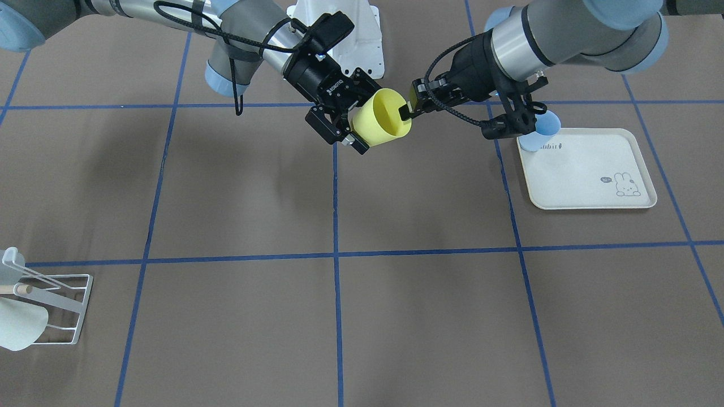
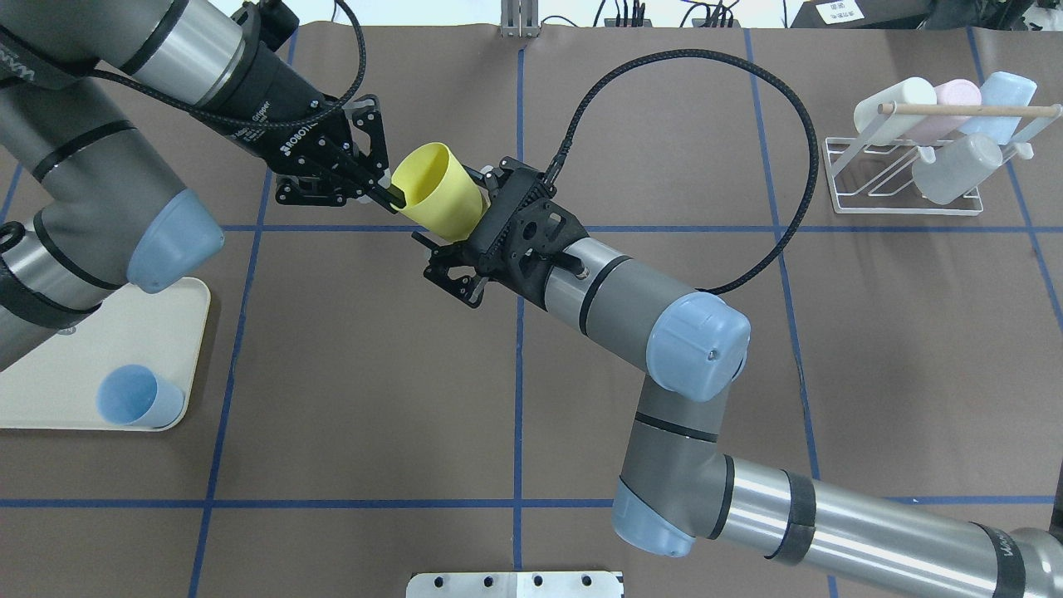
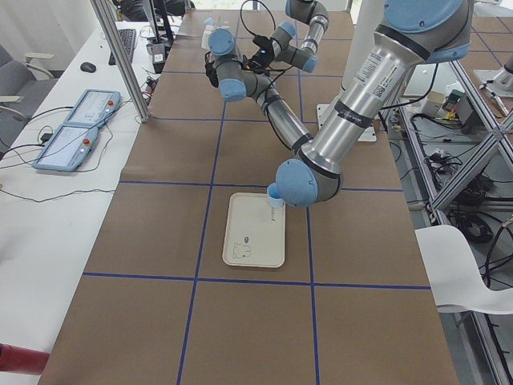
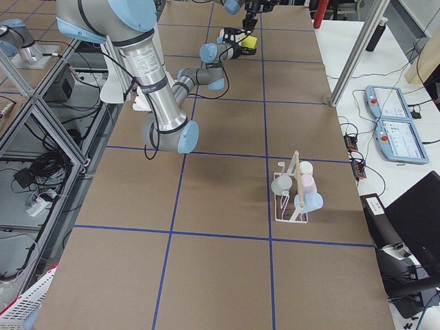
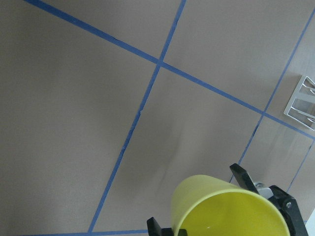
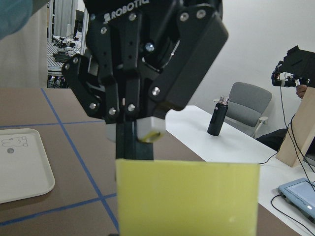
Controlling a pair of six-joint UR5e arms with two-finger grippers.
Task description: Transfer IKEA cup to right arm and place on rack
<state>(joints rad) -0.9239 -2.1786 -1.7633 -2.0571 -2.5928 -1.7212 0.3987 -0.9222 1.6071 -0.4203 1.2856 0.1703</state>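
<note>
Counting from the overhead view gives two arms, one yellow cup, one rack at 2 o'clock carrying four pale cups, and one tray at 8 o'clock with one blue cup upright on it. The yellow cup is plain, smooth and tapered, lying on its side in the air at about 11 o'clock, mouth toward 10. The left gripper pinches its rim, one finger inside and one outside. The right gripper straddles the narrow base end; whether its fingers press the wall I cannot tell.
</note>
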